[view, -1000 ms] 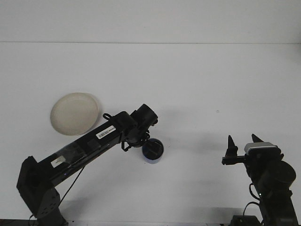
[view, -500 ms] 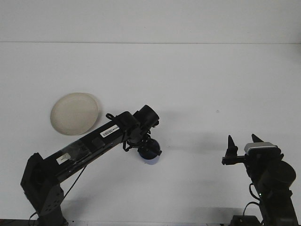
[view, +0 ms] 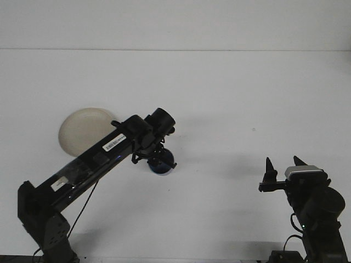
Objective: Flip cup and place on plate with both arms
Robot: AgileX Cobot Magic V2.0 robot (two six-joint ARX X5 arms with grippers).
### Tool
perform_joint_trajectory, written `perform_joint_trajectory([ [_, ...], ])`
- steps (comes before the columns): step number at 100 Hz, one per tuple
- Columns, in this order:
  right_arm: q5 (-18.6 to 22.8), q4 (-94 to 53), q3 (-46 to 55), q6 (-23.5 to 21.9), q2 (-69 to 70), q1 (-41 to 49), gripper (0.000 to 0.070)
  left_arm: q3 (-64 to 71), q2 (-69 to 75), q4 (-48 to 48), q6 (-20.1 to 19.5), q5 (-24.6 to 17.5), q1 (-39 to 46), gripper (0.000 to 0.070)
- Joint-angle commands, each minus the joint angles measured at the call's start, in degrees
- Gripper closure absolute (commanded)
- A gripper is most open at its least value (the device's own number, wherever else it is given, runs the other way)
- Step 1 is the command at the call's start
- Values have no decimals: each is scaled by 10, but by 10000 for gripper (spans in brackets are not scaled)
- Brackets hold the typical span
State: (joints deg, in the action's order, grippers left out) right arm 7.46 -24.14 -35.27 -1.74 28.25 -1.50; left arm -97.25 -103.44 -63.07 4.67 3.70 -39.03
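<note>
Item 1, cup point(view: 162, 163): one counted, dark blue, found left of centre in the frame, directly beneath the head of the left arm. It appears to be carried just clear of the white table point(view: 230, 98), though contact with the surface cannot be ruled out. Its orientation, mouth up or down, cannot be made out.

Item 2, plate point(view: 82, 129): one counted, cream, round, set at the left of the frame, up and to the left of the cup. Its lower right rim is overlapped by the left arm. The coming move is judged to turn on this bearing: cup to be brought up-left onto the plate.

Item 3, left gripper point(view: 158, 159): its fingers are hidden under the wrist; a hold on the cup is suggested by position, but the closure cannot be told.

Item 4, right gripper point(view: 282, 166): lower right of the frame, fingers spread apart and pointing up, nothing held, well apart from the cup. The left arm is much the nearer to both cup and plate.
</note>
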Motion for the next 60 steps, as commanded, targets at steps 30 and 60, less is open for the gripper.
perform_joint_trajectory([
  [30,0,5,-6,3,2,0,161,-17,82,-22,-21,40,195,694],
  [60,0,5,-6,3,2,0,161,-17,68,3,-18,40,358,694],
])
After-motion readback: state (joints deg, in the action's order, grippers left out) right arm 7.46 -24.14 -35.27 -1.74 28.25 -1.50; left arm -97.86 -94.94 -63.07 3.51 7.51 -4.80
